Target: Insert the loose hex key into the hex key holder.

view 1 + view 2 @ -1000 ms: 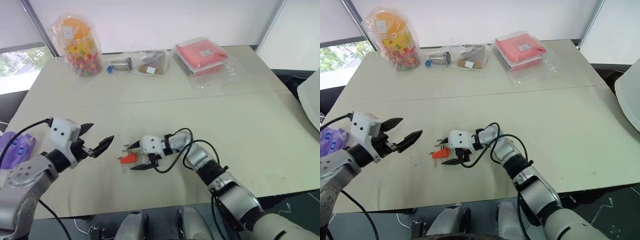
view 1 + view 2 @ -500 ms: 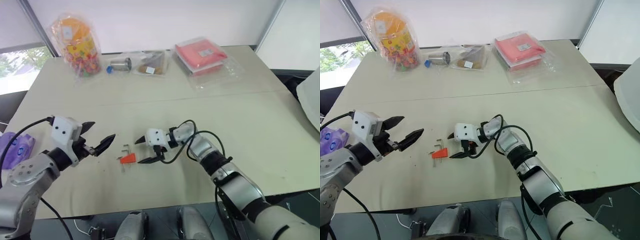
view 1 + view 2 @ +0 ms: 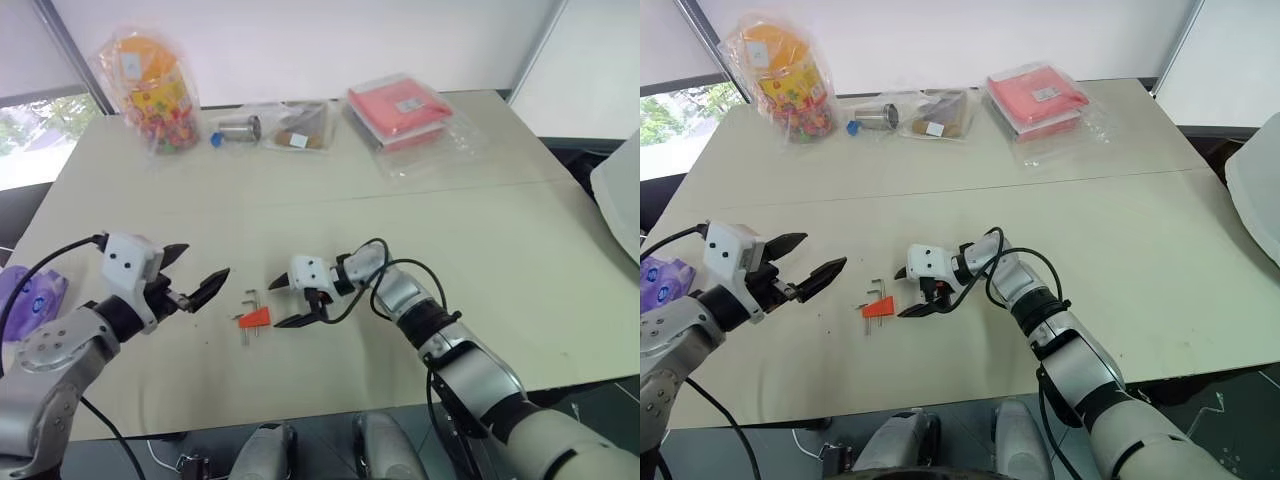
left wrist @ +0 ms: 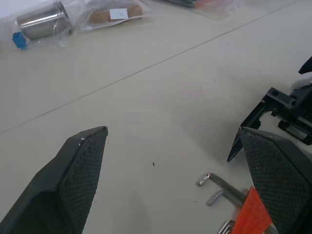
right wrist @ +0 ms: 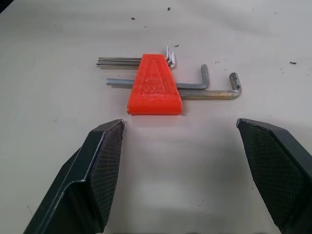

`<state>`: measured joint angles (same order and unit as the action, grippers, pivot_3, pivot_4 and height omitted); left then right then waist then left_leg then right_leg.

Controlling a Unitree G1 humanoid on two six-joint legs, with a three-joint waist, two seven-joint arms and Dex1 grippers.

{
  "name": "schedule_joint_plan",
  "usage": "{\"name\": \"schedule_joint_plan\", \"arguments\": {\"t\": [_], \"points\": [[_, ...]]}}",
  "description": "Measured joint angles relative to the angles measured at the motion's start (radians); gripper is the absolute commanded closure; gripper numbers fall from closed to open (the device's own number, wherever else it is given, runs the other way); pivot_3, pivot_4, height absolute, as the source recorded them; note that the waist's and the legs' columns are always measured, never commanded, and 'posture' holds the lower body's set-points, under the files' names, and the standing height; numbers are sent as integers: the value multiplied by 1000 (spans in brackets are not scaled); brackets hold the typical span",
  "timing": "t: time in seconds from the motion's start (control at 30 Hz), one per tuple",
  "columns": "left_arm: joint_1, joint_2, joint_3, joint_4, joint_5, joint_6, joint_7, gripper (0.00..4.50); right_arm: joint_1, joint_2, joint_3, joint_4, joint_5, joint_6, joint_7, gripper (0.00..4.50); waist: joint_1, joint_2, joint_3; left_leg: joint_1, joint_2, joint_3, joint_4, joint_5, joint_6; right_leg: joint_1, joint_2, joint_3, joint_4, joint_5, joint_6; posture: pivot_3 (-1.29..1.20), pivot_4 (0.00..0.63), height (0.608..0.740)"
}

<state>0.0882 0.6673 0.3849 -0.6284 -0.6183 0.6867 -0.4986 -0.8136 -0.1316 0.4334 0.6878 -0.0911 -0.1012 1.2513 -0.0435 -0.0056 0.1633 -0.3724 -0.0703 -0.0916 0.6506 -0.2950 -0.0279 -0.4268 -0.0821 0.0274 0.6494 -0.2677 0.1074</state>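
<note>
- My right gripper [image 5: 180,161] stands spread and empty just before the small orange-red plastic hex key holder [image 5: 154,87]; silvery keys [image 5: 195,87] run through it, flat on the beige table [image 3: 450,230] (loose key indistinguishable);
- My left gripper [image 3: 195,280] hangs wide, empty, nearby.

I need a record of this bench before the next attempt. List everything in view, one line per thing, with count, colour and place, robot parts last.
table: one, pale beige, under everything.
hex key holder: one, orange-red, near edge of the table between the two grippers.
hex keys: several, silvery to dark grey, lying in and under the holder; I cannot pick out a loose one.
bag of sweets: one, clear with orange and mixed colours, far left corner.
metal tin in a bag: one, silvery with a blue part, far side.
brown item in a bag: one, beside the tin.
red flat packet: one, in clear plastic, far right.
purple item: one, on the table's left edge.
left gripper: black fingers, open, left of the holder.
right gripper: black fingers, open, right of the holder.
</note>
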Motion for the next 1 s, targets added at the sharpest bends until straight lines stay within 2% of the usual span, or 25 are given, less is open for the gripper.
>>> {"name": "schedule_joint_plan", "arguments": {"t": [0.3,0.77,0.87,1.0], "points": [[5,0,0,0,0,0,2,0,31,7,2,-58,27,88,16,668,0,0,0,0,0,0,0,0,0,0,0,0,0,0,0,0,150,740],[11,0,0,-2,1,0,8,0,33,34,10,-55,25,93,-8,668,-1,0,0,0,0,0,0,0,0,0,0,0,0,0,0,0,150,740],[16,0,0,-2,1,0,10,0,33,34,12,-52,22,86,-15,1522,0,0,0,0,0,0,0,0,0,0,0,0,0,0,0,0,150,740],[16,0,0,-2,2,0,13,0,33,33,16,-42,18,64,-16,3494,0,0,0,0,0,0,0,0,0,0,0,0,0,0,0,0,150,740]]}}
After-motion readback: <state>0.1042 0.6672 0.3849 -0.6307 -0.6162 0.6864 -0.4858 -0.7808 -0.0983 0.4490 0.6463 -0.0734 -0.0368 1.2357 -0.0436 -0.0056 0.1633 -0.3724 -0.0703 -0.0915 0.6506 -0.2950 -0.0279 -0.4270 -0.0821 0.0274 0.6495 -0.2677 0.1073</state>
